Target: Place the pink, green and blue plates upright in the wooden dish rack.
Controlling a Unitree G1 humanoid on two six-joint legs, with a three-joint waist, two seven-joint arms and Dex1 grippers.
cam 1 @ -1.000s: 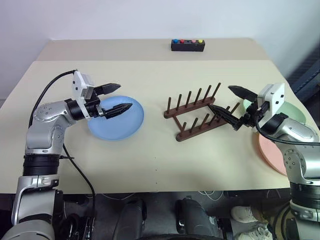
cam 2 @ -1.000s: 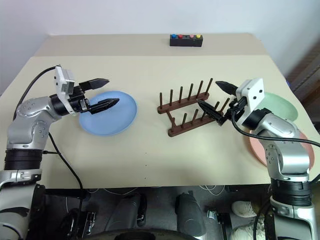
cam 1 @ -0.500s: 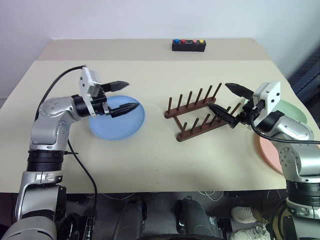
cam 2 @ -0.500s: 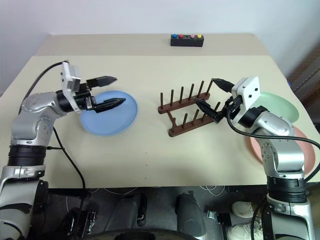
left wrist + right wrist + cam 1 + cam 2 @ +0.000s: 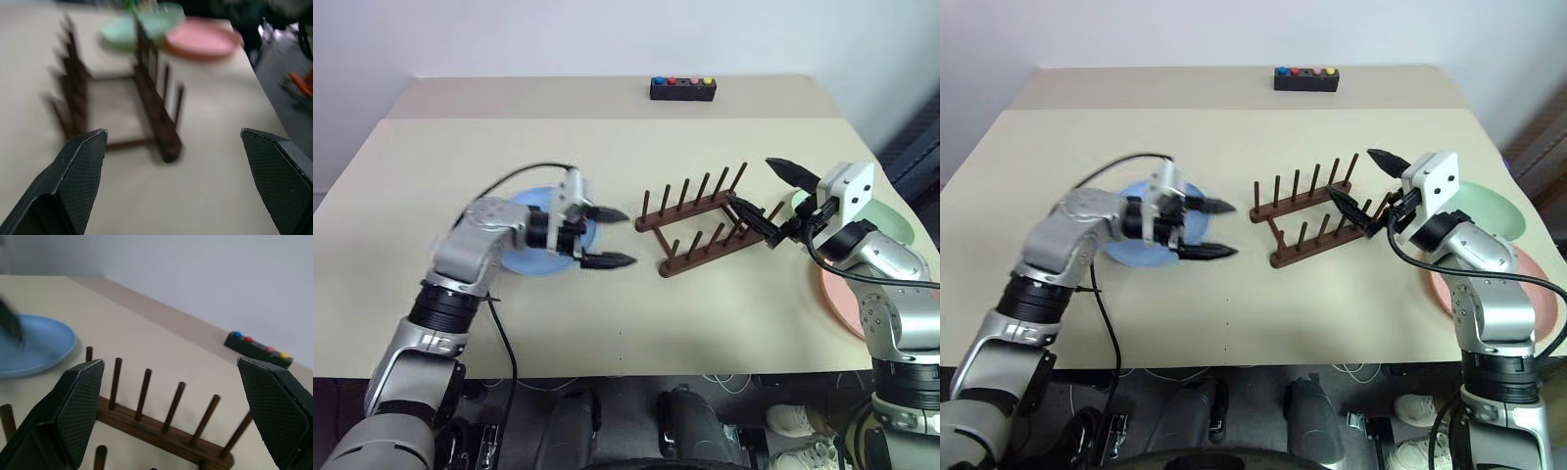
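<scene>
Swinging rackward: left end effector

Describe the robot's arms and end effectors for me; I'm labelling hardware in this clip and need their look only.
Both arms are silver-grey metal segments with black ribbed joint rings. Each wrist carries a white boxy camera module. The left end effector and the right end effector each have two black, tapered, pointed fingers with a fine cross-hatched texture on the inner faces. A thin black cable loops along each arm.

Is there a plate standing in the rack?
No, the rack has only bare pegs, while the blue plate, green plate and pink plate all lie flat on the table.
</scene>
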